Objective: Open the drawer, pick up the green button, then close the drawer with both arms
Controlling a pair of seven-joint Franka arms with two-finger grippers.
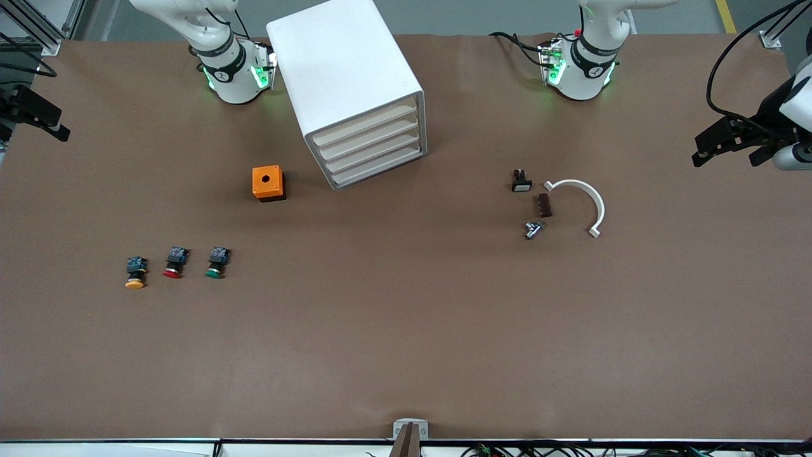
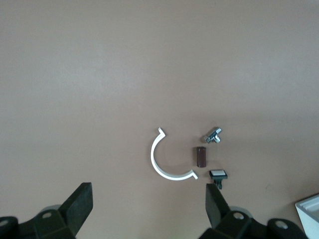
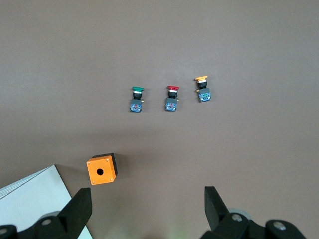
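Observation:
The white cabinet (image 1: 346, 76) stands at the table's back middle, and its lowest drawer (image 1: 377, 169) is shut like the three above it. The green-capped button (image 1: 216, 263) (image 3: 136, 99) lies on the bare table, nearer the front camera than the cabinet and toward the right arm's end. My right gripper (image 3: 148, 193) hangs open and empty high above the table, off to one side of the cabinet. The right arm (image 1: 235, 70) is drawn back by its base. My left gripper (image 2: 148, 191) is also open and empty, high over the table by the left arm (image 1: 578, 68).
A red-capped button (image 1: 174, 263) and a yellow-orange one (image 1: 135, 273) lie beside the green one. An orange box (image 1: 269, 183) sits next to the cabinet. A white arc (image 1: 583, 197), brown block (image 1: 544, 205), metal fitting (image 1: 534, 229) and black switch (image 1: 521, 181) lie toward the left arm's end.

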